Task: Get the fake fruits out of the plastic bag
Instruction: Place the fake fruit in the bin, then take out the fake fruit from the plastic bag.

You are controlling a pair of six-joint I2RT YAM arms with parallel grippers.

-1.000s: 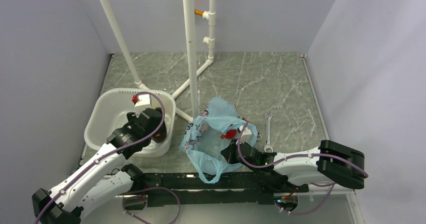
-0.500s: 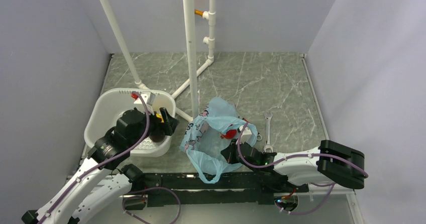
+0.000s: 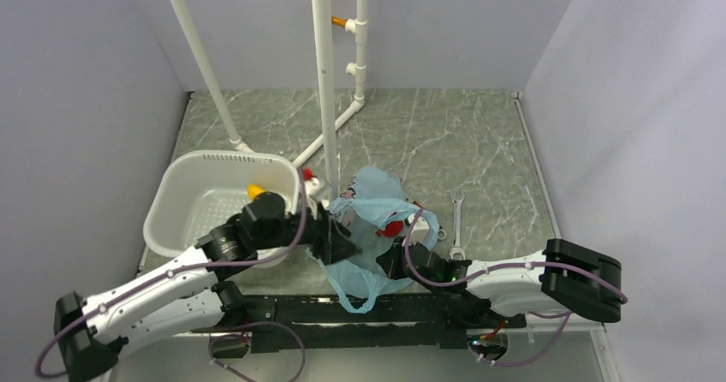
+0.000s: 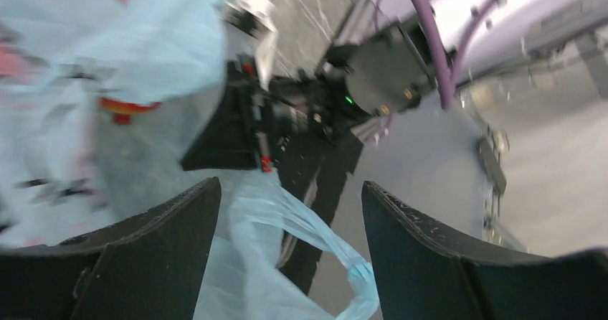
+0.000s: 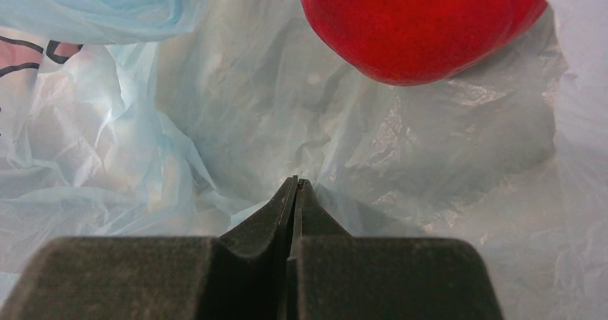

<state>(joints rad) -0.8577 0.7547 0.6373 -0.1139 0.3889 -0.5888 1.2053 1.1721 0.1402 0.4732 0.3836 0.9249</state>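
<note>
Right tool [image 5: 295, 184] first: its jaws are pressed tight together, a fold of the plastic bag [image 3: 364, 215] nipped in the tips. As I read it, that pinch is an anchor, pinning the thin film to the counter [image 3: 445, 142] so the bag cannot slide or bunch up while the other arm works. Just past those tips, toward 1 o'clock in the wrist view, sits the red fruit [image 5: 423, 26], resting on the film inside the bag and untouched.

Now the left tool [image 4: 290, 186]: fingers spread wide, nothing clamped, with one twisted loop handle lying loose between them. From above it hovers at the bag's 9 o'clock edge, lined up to go in for that red fruit, I'd say.

The bag lies flat and crumpled, its long axis running roughly 12 to 6, one handle loop trailing toward 6 at the arm bases.

Further out at 9 o'clock, the yellow fruit [image 3: 255, 191] is already in the white basket [image 3: 167, 198]; the arm partly hides it, so I can't call its axis. The maroon fruit I can't spot.
</note>
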